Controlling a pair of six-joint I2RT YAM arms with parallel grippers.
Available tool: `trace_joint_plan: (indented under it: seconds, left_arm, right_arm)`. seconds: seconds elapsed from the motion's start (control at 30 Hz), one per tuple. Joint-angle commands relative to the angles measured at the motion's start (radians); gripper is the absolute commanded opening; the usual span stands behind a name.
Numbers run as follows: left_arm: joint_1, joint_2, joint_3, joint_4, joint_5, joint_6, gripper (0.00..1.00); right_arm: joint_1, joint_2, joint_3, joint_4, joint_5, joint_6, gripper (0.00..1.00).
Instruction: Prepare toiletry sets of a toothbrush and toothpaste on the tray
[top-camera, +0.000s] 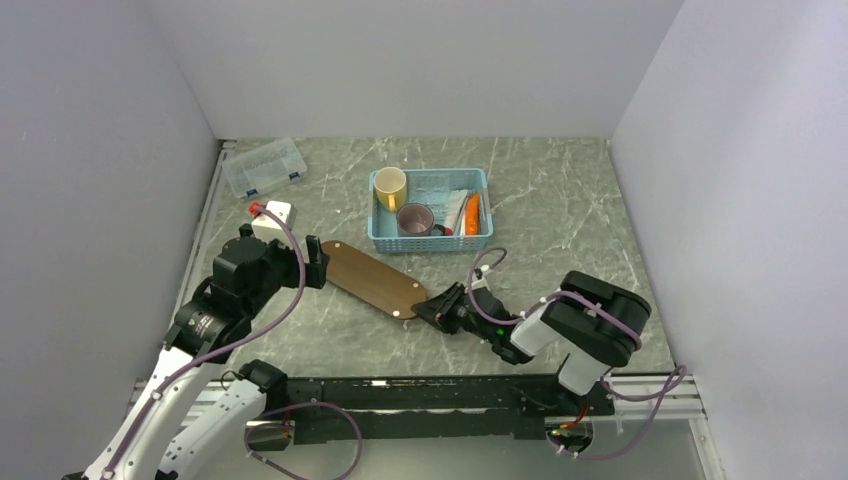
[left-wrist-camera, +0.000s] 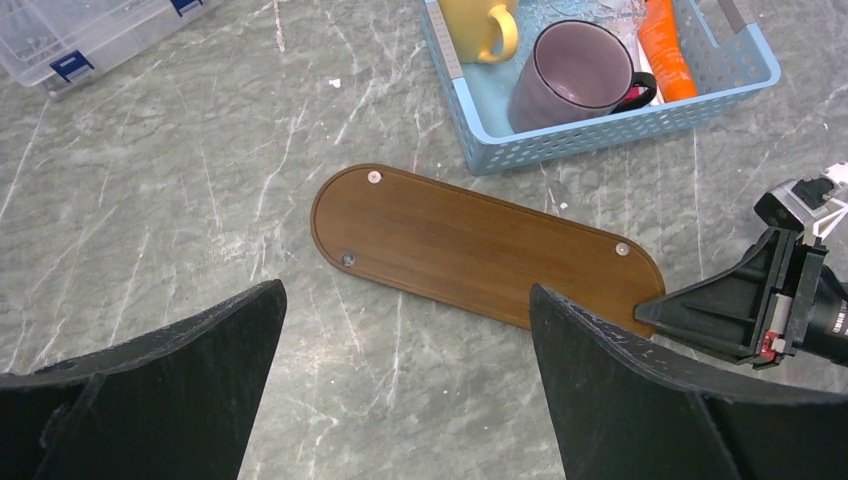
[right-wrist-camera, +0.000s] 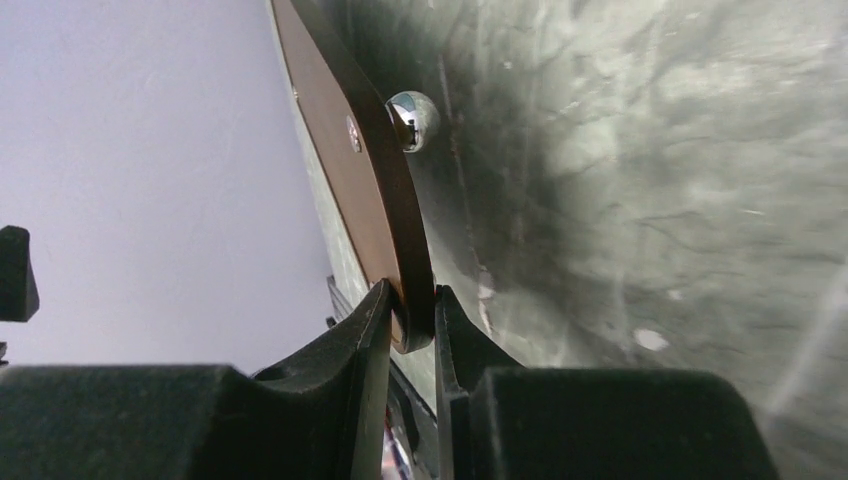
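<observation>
The dark brown tray (top-camera: 372, 278) lies slantwise in the middle of the table, in front of the basket. My right gripper (top-camera: 432, 308) is shut on its right rounded end; in the right wrist view the fingers (right-wrist-camera: 375, 330) pinch the tray's edge (right-wrist-camera: 350, 170). My left gripper (top-camera: 315, 262) is open and empty at the tray's left end; in the left wrist view its jaws stand wide above the table, just short of the tray (left-wrist-camera: 470, 245). An orange tube (top-camera: 472, 214) and a white tube (top-camera: 455, 212) lie in the basket. I cannot make out the toothbrush.
The light-blue mesh basket (top-camera: 430, 243) behind the tray holds a yellow mug (top-camera: 390, 187) and a purple mug (top-camera: 415, 219). A clear organiser box (top-camera: 265, 167) sits at the back left. Grey walls close in the table on three sides.
</observation>
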Motion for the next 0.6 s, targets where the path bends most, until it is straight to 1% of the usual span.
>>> trace_joint_plan:
  seconds: [0.0,0.23,0.33,0.47,0.57]
  left_arm:
    - [0.004,0.004,0.017,0.027,0.003,-0.003,0.99]
    - [0.004,0.009,0.016,0.027,0.008,-0.004,0.99]
    - [0.004,0.009,0.015,0.031,0.018,-0.007,0.99]
    - [0.004,0.013,0.014,0.039,0.045,-0.016,0.99]
    - [0.001,0.025,0.017,0.042,0.078,-0.042,0.99]
  right_arm:
    - [-0.055,-0.050,-0.056,-0.036,-0.192,-0.107,0.00]
    - [-0.139,-0.198,-0.110,-0.221,-0.334,-0.256,0.00]
    - [-0.213,-0.291,-0.124,-0.366,-0.407,-0.347,0.00]
    - [-0.274,-0.414,-0.134,-0.551,-0.422,-0.419,0.00]
    - [-0.310,-0.520,-0.136,-0.705,-0.400,-0.451,0.00]
